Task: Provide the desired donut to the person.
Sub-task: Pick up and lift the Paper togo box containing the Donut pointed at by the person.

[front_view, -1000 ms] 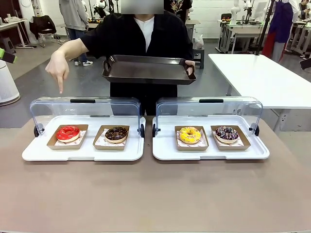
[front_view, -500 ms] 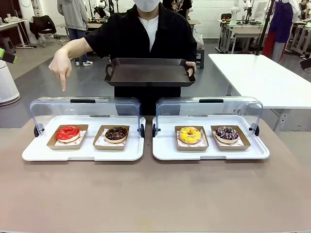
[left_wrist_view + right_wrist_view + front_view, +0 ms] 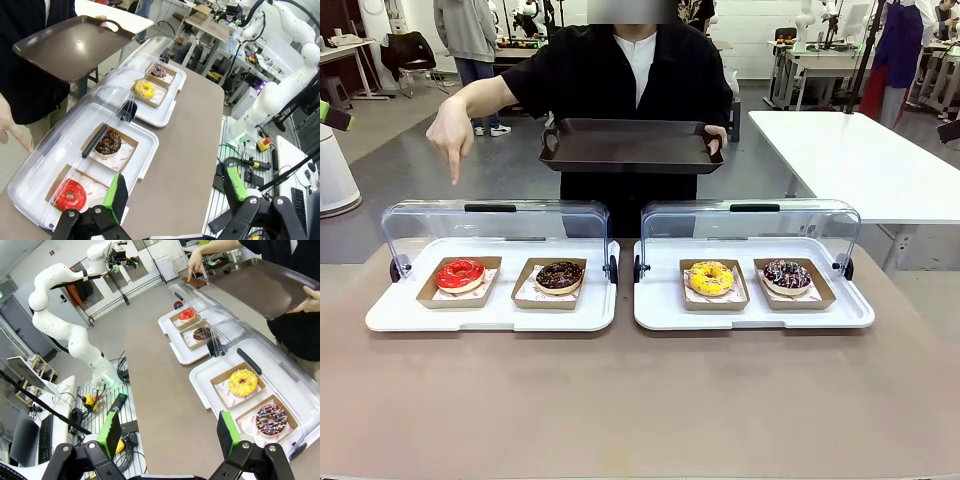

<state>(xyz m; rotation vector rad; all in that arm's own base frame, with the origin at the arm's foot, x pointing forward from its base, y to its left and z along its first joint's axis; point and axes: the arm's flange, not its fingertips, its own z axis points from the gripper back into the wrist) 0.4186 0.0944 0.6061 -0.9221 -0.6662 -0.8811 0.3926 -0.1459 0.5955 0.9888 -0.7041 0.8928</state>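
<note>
1. Request: the person (image 3: 620, 80) stands at the far side of the counter (image 3: 640, 400). One hand (image 3: 450, 130) points down over the left end of the left case (image 3: 490, 318). The other holds a dark tray (image 3: 630, 145) level at chest height. By that finger, I judge the red donut (image 3: 459, 272) to be the one wanted.
2. Place: the red donut lies in a card box (image 3: 428, 292) at the left of the left case, just beside a chocolate donut (image 3: 559, 275) on its right. A yellow donut (image 3: 711, 277) and a sprinkled donut (image 3: 786, 274) sit in the right case.
3. Lid: the clear lid (image 3: 495, 225) seems rolled back to the far side, leaving the near side open.
4. Pincers: the left pincer (image 3: 176, 192) has its jaws wide and holds nothing. It is on the near left, apart from the red donut. The right pincer (image 3: 168, 432) is equally wide and empty, well back from the right case.
5. Handling: the donut is probably light and soft, with a sticky glaze that marks easily, so a squeeze on it would likely dent or tear it. The card box looks stiffer and cleaner to grip. Its near wall seems the best hold, so the donut rides inside.
6. Cautions: thin card may bend under a one-sided grip, and the box is shallow, so it should travel level. The lid's edge hangs above the far part of the case, so a low reach from the near side looks safest. The tray is held in one hand and may dip when loaded.
</note>
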